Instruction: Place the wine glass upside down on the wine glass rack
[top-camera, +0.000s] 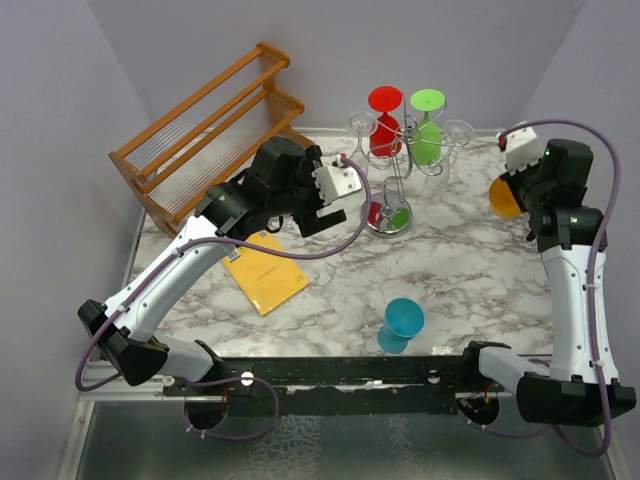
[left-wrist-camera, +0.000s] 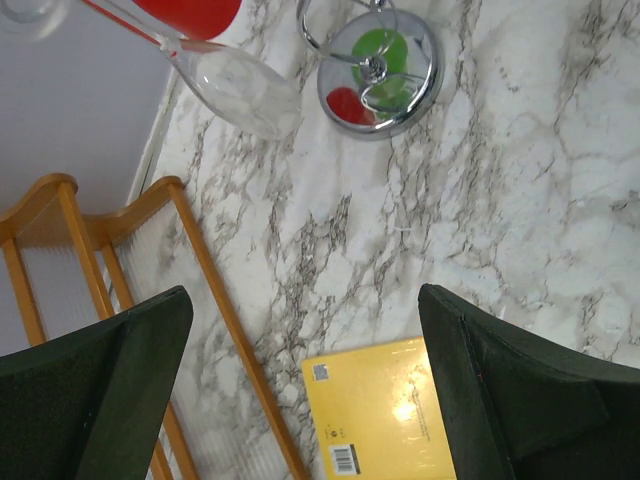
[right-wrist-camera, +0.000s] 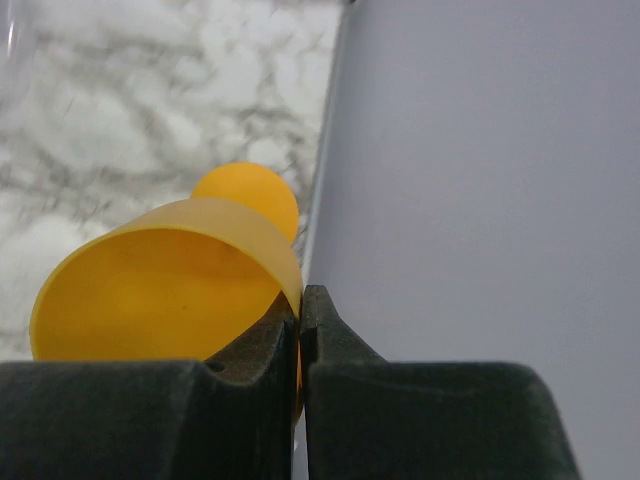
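An orange wine glass (top-camera: 503, 197) is at the far right by the wall, and my right gripper (top-camera: 518, 178) is shut on its rim. In the right wrist view the glass (right-wrist-camera: 160, 290) points away with its round foot beyond the bowl. The gripper (right-wrist-camera: 301, 300) pinches the thin rim between its fingers. The silver wine glass rack (top-camera: 400, 165) stands at the back centre on a shiny round base (left-wrist-camera: 380, 70). My left gripper (top-camera: 318, 212) hovers open left of the rack, its jaws (left-wrist-camera: 305, 300) wide apart and holding nothing.
A red glass (top-camera: 385, 115), a green glass (top-camera: 428, 120) and clear glasses (top-camera: 458, 132) hang on the wire stand. A wooden slatted rack (top-camera: 200, 130) stands at the back left. A yellow book (top-camera: 265, 270) lies under my left arm. A teal glass (top-camera: 402, 322) is near the front edge.
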